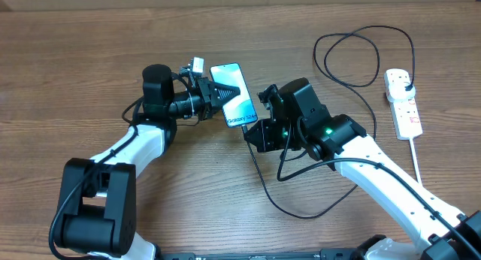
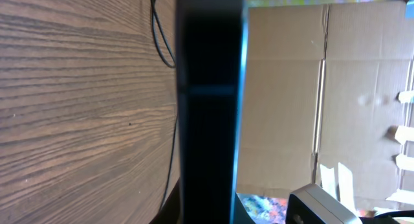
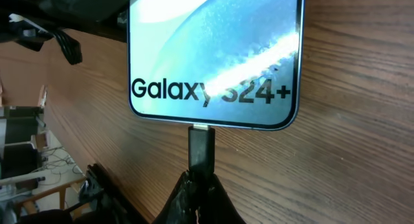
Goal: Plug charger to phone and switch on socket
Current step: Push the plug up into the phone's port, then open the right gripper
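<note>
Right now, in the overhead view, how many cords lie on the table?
2. The black charger loops from the socket at the right round to the phone at centre. The socket's white cord runs toward the lower right. Parts hide under the right arm.

The left arm [image 1: 143, 143] reaches toward the phone [image 1: 234, 93] from its left, forearm low and nearly level. The left hand [image 1: 220, 95] is clamped on the phone's long edge. The right arm [image 1: 376, 166] comes in from the phone's lower right, elbow bent. The right hand [image 3: 200, 188] pinches the connector tip of the charger [image 3: 201, 146] at the phone's bottom edge.
</note>
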